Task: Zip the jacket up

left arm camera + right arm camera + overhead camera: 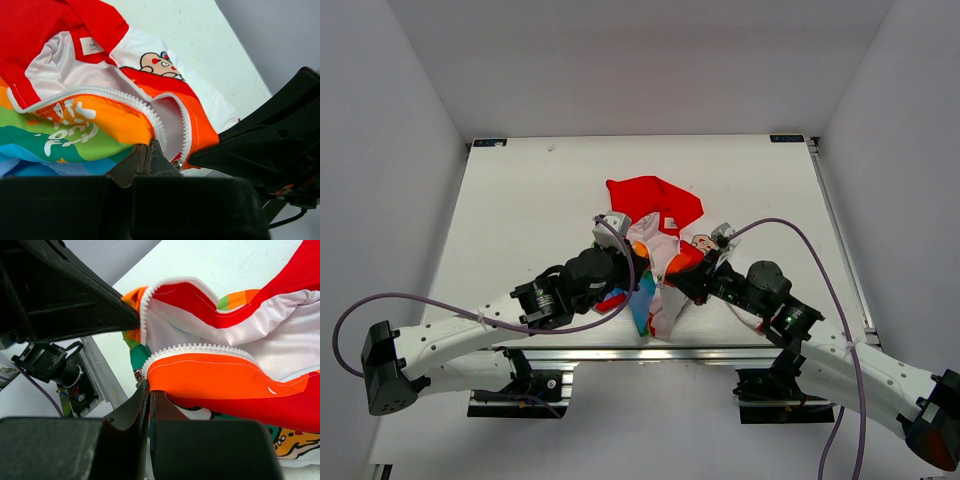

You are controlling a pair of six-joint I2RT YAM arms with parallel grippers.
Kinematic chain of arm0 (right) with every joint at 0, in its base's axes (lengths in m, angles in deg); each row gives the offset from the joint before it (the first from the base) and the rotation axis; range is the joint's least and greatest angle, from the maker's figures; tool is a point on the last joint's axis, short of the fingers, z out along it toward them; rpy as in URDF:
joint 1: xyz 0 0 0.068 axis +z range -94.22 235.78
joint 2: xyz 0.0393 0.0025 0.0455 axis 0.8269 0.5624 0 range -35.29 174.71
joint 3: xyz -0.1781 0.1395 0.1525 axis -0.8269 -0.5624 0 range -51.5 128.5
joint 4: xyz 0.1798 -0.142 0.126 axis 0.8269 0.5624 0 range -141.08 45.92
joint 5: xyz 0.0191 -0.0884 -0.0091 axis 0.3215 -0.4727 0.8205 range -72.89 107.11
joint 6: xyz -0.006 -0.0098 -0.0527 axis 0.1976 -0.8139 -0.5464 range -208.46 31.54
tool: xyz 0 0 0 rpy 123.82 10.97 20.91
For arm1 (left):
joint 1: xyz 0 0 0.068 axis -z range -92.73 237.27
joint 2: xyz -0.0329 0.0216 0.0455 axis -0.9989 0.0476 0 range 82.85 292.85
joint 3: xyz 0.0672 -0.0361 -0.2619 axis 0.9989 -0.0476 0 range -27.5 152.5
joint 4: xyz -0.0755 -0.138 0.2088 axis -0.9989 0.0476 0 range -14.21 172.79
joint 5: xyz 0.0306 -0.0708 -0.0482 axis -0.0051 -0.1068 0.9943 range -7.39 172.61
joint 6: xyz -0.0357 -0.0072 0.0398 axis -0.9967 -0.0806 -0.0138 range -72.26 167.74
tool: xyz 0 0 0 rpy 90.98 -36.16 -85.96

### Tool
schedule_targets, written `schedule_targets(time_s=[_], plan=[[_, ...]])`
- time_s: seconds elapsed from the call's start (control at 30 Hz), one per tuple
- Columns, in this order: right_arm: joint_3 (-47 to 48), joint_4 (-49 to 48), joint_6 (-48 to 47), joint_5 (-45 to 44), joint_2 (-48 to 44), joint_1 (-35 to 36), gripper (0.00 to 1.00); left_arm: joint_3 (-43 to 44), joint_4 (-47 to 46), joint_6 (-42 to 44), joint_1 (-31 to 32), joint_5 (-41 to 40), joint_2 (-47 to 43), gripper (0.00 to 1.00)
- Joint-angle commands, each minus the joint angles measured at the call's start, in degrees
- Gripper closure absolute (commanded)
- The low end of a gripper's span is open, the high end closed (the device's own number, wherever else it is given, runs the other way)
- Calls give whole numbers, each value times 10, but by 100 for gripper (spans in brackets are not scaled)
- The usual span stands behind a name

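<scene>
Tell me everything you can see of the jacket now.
The jacket is small, of thin white fabric with a red hood, rainbow stripes and cartoon figures. It lies crumpled on the table, hood toward the far edge. Its white zipper is open; the left gripper and right gripper pinch its lower ends.

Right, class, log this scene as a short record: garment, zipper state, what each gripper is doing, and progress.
garment: jacket bunched on the table, red hood on the far side
zipper: open, the two tooth rows apart
left gripper: shut on the jacket edge at one tooth row's end
right gripper: shut on the orange edge by the other row
progress: not yet zipped
</scene>
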Motion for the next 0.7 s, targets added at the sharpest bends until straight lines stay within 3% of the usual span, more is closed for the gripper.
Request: schedule_targets(time_s=[0.0,0.67], plan=[[34,-11,0,-4,-3,1,100,-1,5,5,0,4,3,100],[43,-41,-2,-30,25,1,100,-17,-12,-5,0,23,0,100]])
